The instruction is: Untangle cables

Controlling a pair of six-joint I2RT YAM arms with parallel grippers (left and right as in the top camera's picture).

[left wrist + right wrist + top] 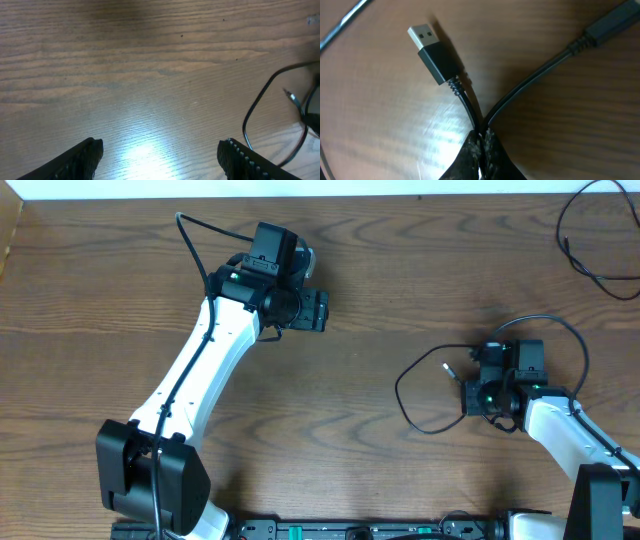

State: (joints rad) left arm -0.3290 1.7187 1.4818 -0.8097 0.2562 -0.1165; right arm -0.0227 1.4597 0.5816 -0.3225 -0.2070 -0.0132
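While the wooden table (pixel 380 280) fills the view, the left gripper (pixel 322 310) hangs over the table's bare middle, jaws spread wide with nothing between them. Toward the table's right side, the right gripper (pixel 482 145) is pressed together, pinching two strands of the black cable (pixel 535 79), which loops loosely across the table. Its small USB plug (pixel 434 54) lies flat on the table, just past the fingertips.

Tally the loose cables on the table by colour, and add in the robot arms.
black cable: 2, one pinched in the right gripper, one at the far right corner, partly out of frame
any other cable colour: 0 in view
robot arm: 2, left and right
total: 4
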